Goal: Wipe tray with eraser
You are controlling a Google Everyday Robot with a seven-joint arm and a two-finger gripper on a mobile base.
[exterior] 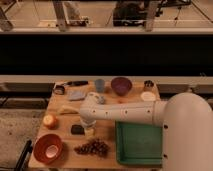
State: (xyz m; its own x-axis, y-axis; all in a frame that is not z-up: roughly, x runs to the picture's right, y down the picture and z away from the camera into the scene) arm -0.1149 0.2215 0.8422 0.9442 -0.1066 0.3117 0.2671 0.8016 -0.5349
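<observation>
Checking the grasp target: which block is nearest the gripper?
The dark eraser, right beside the gripper; the light blue sponge sits much farther back.

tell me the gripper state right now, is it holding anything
Gripper: down at the table right beside the eraser, left of the tray; whether it is open, closed or holding anything cannot be told.

Robot lab: prop-strewn wooden table, glass railing, hand beside eraser.

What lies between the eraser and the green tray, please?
In the camera view, the gripper stands beside the eraser; past it, only bare wooden table runs to the tray.
</observation>
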